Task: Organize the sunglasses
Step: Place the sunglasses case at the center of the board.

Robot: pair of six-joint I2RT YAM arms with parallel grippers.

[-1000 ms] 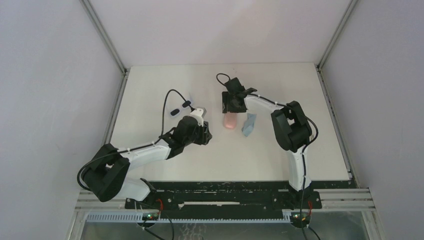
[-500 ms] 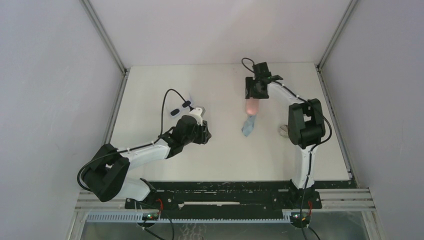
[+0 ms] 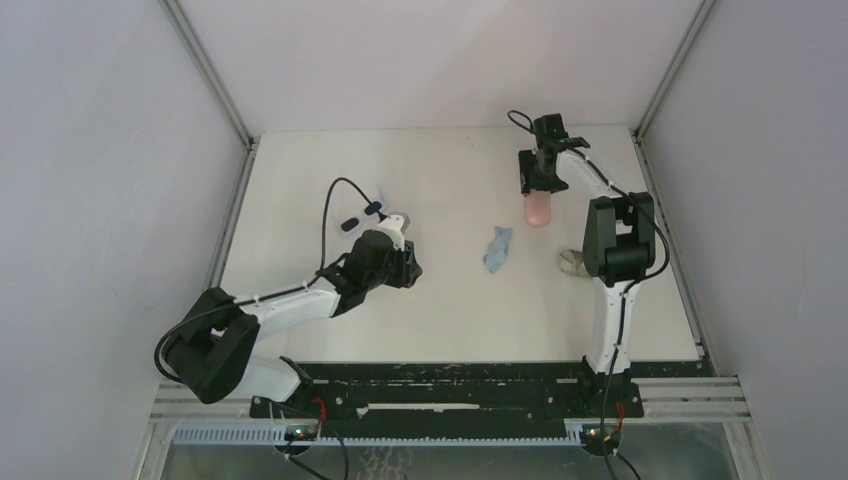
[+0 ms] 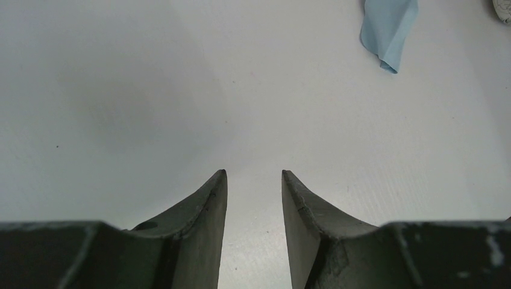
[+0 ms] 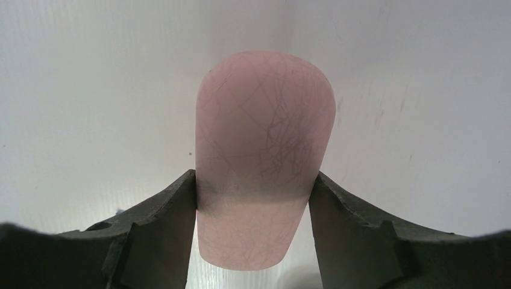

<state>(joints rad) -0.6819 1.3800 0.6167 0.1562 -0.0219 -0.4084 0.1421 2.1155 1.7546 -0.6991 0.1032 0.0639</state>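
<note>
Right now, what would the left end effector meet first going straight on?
For the left end effector the way looks free, likely just bare table; the cloth lies off to one side.

A cloth (image 3: 497, 247) lies near the middle of the desk (image 3: 450, 320). At its 1 o'clock, a case (image 3: 538, 210) sits clamped in the right gripper (image 5: 253, 180). At its 3 o'clock, a small object (image 3: 572, 260) lies just beside the right arm (image 3: 612, 250). The left gripper (image 4: 253, 174) is at its 8 o'clock.

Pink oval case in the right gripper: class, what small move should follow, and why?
Probably lower it to the white table for release: the right gripper is clamped on the pink oval case, held over the table's far right side.
</note>
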